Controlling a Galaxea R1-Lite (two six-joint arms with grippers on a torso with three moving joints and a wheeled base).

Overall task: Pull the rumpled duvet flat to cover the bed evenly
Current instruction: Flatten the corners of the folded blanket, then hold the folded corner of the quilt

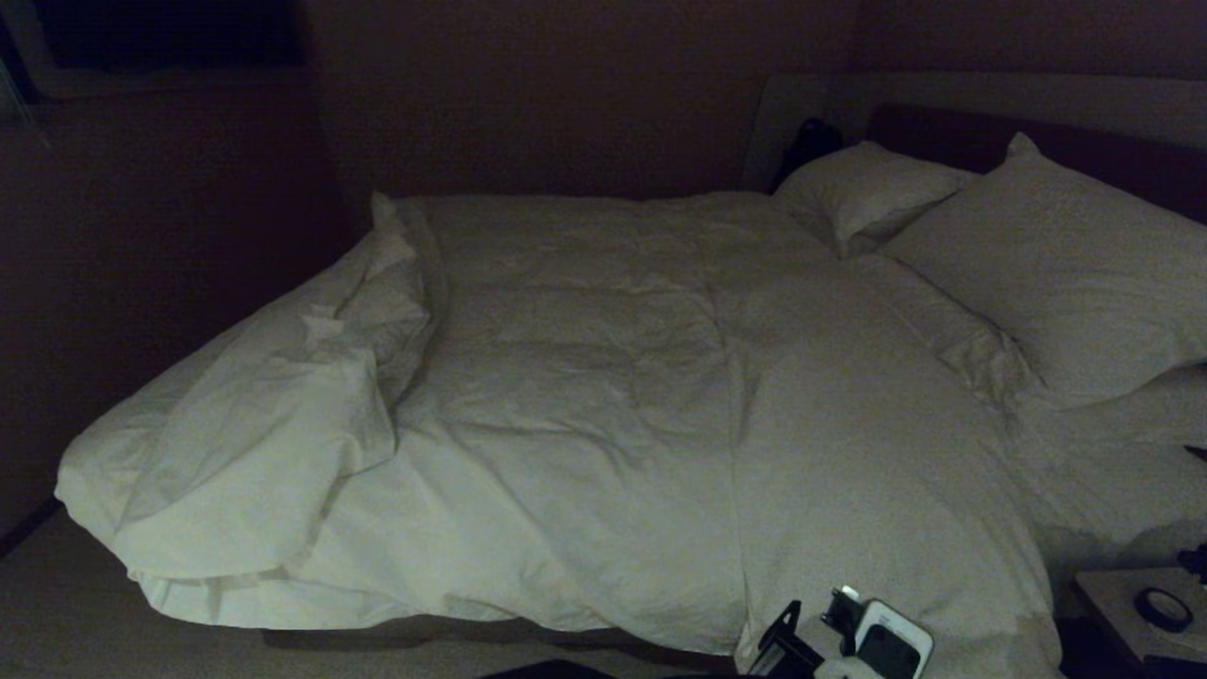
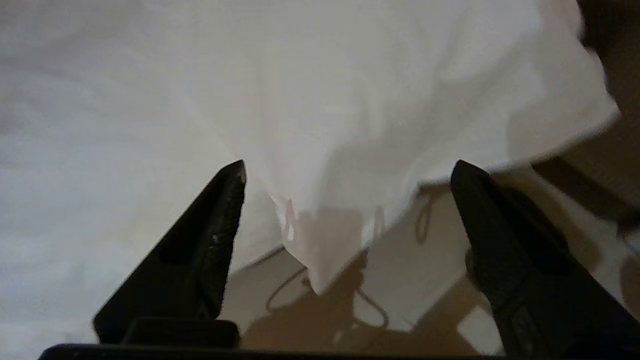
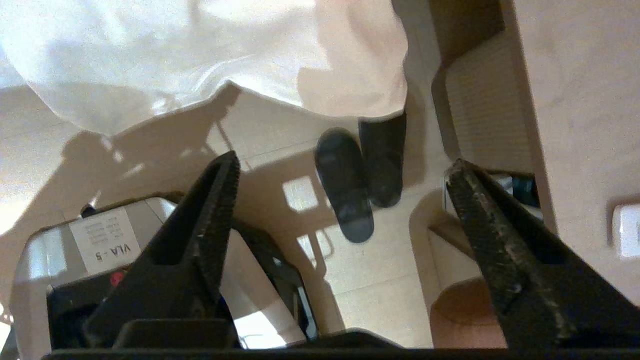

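Most of the duvet (image 1: pixel 603 396) lies spread over the bed (image 1: pixel 405 630), one foot-end corner still folded back; left claw (image 2: pixel 347 172) and right claw (image 3: pixel 340 165) both gape wide, gripping nothing, beside its near hanging edge.

A dim bedroom, its dark reddish-brown wall (image 1: pixel 566 104) running behind the furniture, with a dark window (image 1: pixel 160 38) in a pale frame at 11 o'clock of the head view. Pale floor (image 1: pixel 66 613) shows at 7 o'clock, while a small bedside table (image 1: pixel 1122 613) carrying a dark ring-shaped object (image 1: pixel 1163 609) sits at 4 o'clock. In the right wrist view, brighter light falls on pale flooring where a pair of dark slippers (image 3: pixel 357 180) lies.
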